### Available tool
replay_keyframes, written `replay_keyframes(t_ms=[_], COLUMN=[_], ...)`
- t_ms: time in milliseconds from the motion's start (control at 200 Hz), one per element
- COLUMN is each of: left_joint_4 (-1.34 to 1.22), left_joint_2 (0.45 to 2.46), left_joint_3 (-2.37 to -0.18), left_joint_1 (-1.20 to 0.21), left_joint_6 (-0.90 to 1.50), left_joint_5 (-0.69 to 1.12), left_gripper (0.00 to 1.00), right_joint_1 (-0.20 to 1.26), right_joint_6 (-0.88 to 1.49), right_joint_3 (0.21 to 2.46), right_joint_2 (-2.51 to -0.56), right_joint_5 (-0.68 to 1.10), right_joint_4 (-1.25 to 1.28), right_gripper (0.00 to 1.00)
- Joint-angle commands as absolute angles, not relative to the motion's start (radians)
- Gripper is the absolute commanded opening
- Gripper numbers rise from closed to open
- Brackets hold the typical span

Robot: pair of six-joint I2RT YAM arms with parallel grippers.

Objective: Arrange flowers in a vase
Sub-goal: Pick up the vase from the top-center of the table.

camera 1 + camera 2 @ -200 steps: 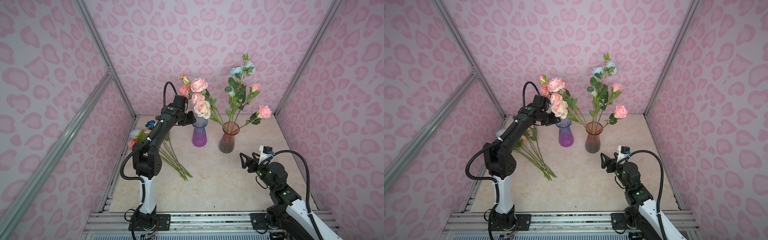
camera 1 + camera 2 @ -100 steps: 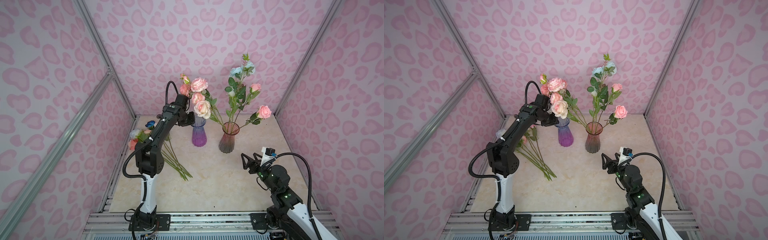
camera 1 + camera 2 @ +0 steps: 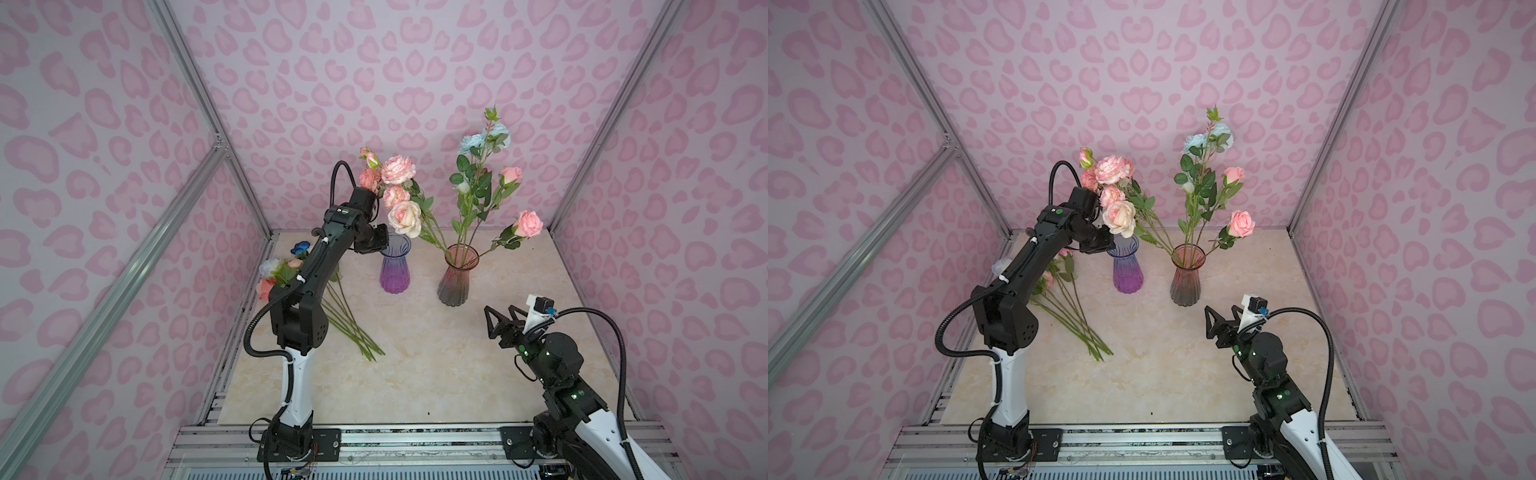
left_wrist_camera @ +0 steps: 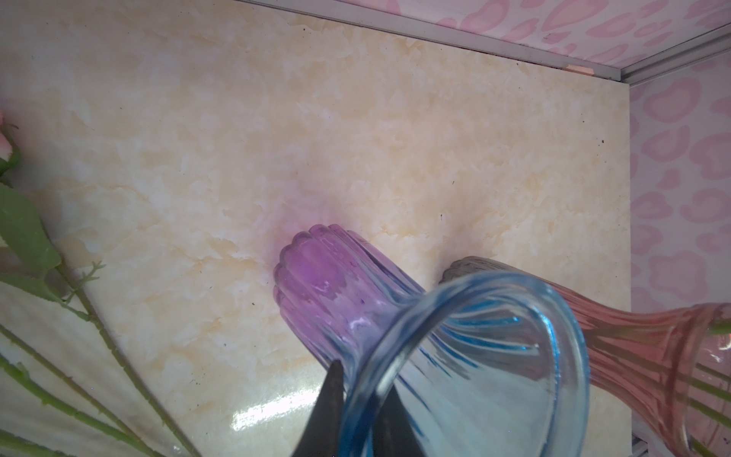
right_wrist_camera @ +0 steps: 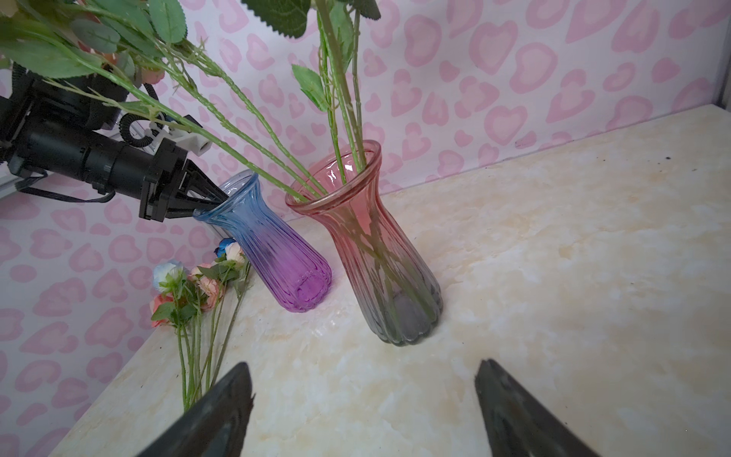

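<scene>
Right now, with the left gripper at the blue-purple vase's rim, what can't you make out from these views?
- Left gripper hold on the blue-purple vase rim: in both top views its own body hides the contact.
- Loose flowers: the left arm covers some blooms in both top views; overlapping stems can't be counted.
- Stem ends inside the pink vase: blurred by ribbed tinted glass, right wrist view.

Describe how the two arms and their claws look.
The left arm and right arm match: white lower links, black upper links with small green lights, looping black ribbed cables. The left claw and right claw are black, with pointed triangular fingers.
</scene>
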State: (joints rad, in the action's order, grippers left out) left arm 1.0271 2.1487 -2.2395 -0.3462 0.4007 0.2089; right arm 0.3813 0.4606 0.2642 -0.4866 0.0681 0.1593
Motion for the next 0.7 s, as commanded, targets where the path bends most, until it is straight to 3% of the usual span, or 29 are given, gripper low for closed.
replay_keyframes(t_ms=[0, 695], left_joint_4=[1.095, 1.034], left_joint_2=[2.123, 1.879], left_joint_3=[-2.223, -1.888], left_joint_1=[-0.344, -0.344], left_joint_6=[0.356, 0.351], left_joint_5=[0.136, 0.238], left_gripper=[0.03, 0.04], right_joint_1=[0.382, 0.381], right_joint_6=[0.463, 0.465], right_joint_3=[0.255, 0.252], right_joint_2=[-0.485, -0.490], right_joint_5=[0.058, 0.055], right_joint_4=[0.168, 0.174], right_gripper=[0.89, 0.89])
